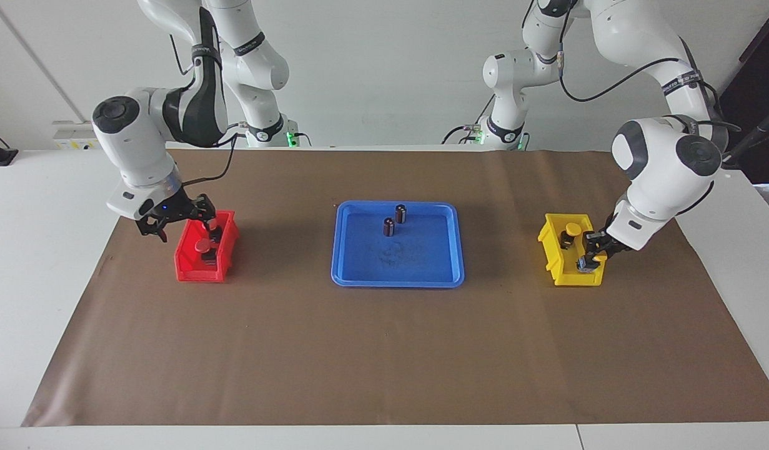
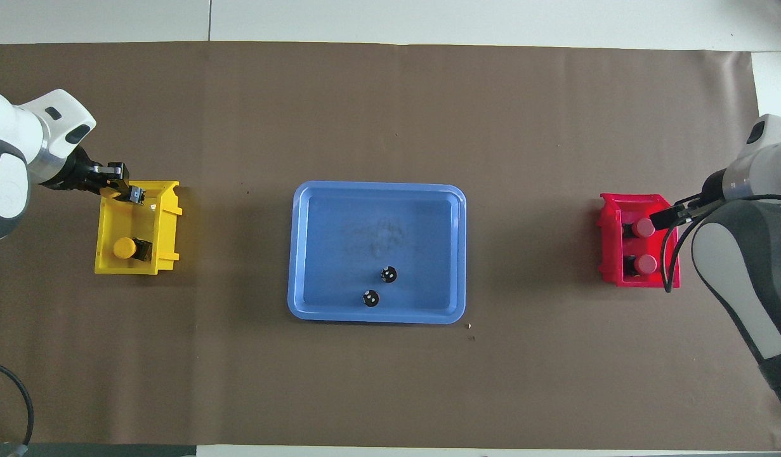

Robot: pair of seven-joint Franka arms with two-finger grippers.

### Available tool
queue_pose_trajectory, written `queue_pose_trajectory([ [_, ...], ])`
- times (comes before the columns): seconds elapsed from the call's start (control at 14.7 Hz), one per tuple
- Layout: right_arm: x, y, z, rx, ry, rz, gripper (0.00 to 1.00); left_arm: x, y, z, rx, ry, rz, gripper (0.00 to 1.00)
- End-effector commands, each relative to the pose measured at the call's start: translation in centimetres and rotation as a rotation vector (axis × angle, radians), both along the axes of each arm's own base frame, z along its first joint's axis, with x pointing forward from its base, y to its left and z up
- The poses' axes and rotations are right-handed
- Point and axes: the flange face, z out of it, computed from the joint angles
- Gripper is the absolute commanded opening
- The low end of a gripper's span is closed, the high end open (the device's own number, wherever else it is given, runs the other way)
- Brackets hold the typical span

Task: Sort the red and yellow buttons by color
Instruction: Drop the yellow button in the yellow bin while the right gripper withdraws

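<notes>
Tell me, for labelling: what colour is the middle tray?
Blue tray, clearest in the overhead view.

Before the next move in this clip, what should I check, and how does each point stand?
1. Both red buttons in the red bin: ok.
2. Right gripper open and empty over that bin's edge: ok.
3. First yellow button resting in the yellow bin: ok.
4. Second yellow button released: not ok; the left gripper is shut on it over the yellow bin.
5. Second yellow button touching the bin floor: cannot tell.
6. Tray free of buttons: ok; only two dark cylinders stand in it.
</notes>
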Motion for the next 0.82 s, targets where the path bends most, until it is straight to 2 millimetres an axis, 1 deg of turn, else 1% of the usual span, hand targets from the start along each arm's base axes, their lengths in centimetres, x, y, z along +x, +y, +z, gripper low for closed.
queue_pose_trajectory([
  [0.0, 0.3, -0.2, 7.6, 0.022, 0.017, -0.044, 1.0, -2.5, 0.3, -0.3, 0.022, -0.015, -0.012, 0.01],
  [0.14, -0.2, 0.1, 12.3, 0.045, 0.029, -0.119, 1.0, -2.9, 0.1, -1.4, 0.021, -0.024, -0.015, 0.01],
  [0.2, -0.5, 0.2, 13.8, 0.049, 0.026, -0.163, 1.0, -3.1, 0.2, -2.1, 0.018, -0.035, -0.013, 0.01],
  [0.34, -0.6, -0.1, 15.8, 0.048, 0.011, -0.217, 1.0, -3.3, 0.0, -3.1, 0.015, -0.047, -0.014, 0.02],
  [0.41, -0.7, -0.1, 15.8, 0.048, 0.018, -0.221, 1.0, -3.2, 0.0, -3.4, 0.015, -0.052, -0.015, 0.14],
  [0.48, -0.9, -0.4, 16.0, 0.05, 0.02, -0.229, 1.0, -3.2, 0.0, -3.5, 0.015, -0.055, -0.014, 0.43],
  [0.54, -0.7, 0.3, 15.7, 0.041, 0.031, -0.214, 1.0, -3.1, 0.0, -3.4, 0.015, -0.056, -0.014, 0.69],
  [0.61, -0.9, 1.3, 16.0, 0.033, 0.032, -0.212, 1.0, -3.0, 0.0, -3.3, 0.015, -0.052, -0.015, 0.75],
  [0.68, -1.1, 0.8, 16.6, 0.042, 0.024, -0.249, 1.0, -2.9, -0.2, -3.0, 0.015, -0.052, -0.018, 0.77],
  [0.75, -1.2, -0.1, 17.0, 0.044, 0.015, -0.272, 1.0, -2.6, -0.4, -2.1, 0.016, -0.049, -0.021, 0.82],
])
